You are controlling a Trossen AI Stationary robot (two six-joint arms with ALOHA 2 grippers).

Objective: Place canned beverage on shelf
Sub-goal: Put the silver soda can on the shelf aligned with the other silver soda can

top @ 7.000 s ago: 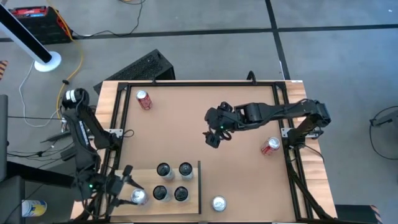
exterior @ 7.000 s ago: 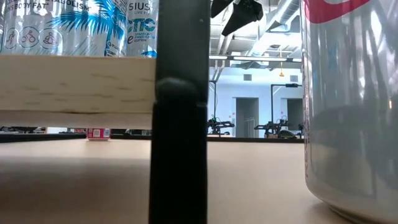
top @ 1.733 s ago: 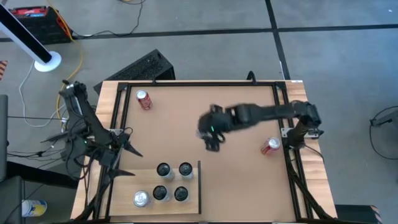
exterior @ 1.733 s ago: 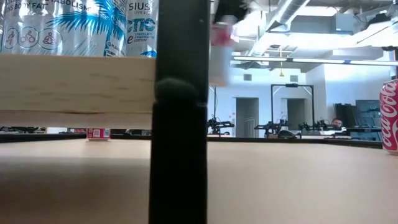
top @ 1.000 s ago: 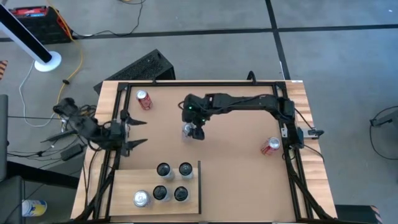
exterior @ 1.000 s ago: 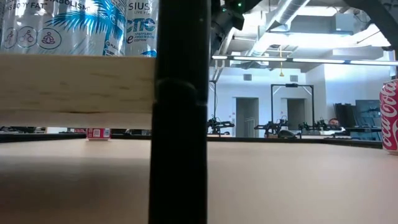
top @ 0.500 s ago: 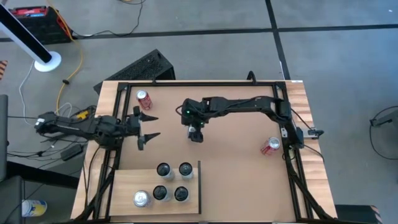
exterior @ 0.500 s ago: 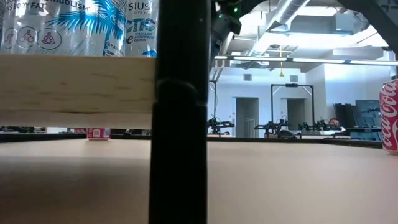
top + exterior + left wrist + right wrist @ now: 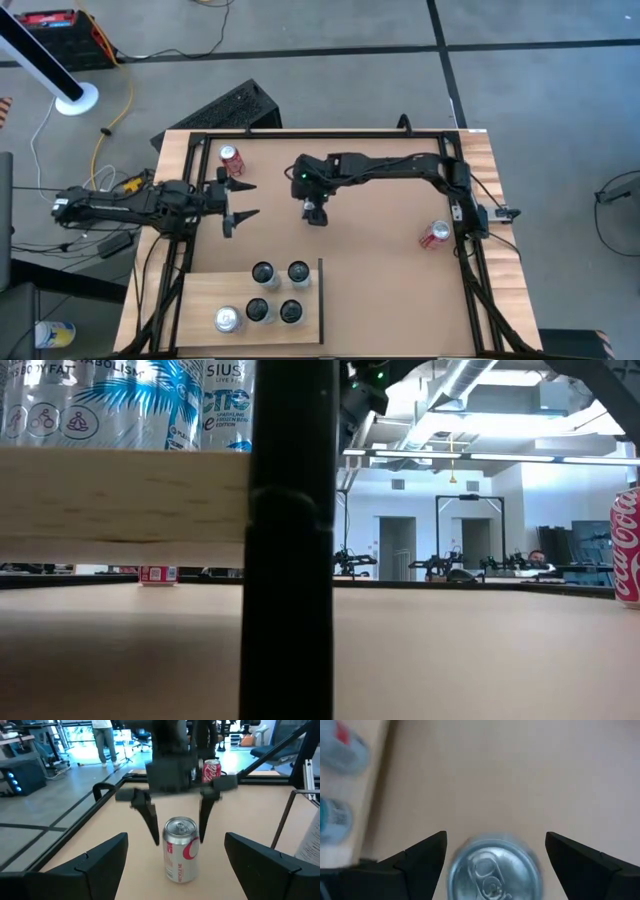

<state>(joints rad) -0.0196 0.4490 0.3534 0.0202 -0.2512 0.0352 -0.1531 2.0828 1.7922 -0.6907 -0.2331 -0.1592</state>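
Note:
A silver can (image 9: 181,851) stands upright on the brown tabletop near its middle; it also shows in the high view (image 9: 312,214). My right gripper (image 9: 495,865) hangs open just above it, pointing down, with one finger on either side of the can's top and a gap on both sides. My left gripper (image 9: 240,202) is open and empty to the can's left, pointing level at it. The pale wood shelf (image 9: 215,290) with its black rail (image 9: 320,300) lies at the near left and holds several cans. In the low view the rail (image 9: 290,560) hides the silver can.
A red can (image 9: 232,160) lies at the far left of the table and another red can (image 9: 435,234) at its right edge. Black frame rails run along the table's left, far and right sides. Bare tabletop lies between the silver can and the shelf.
My left gripper has reached toward the table's right, toward the silver can, and stays open. My right gripper has come down over the can.

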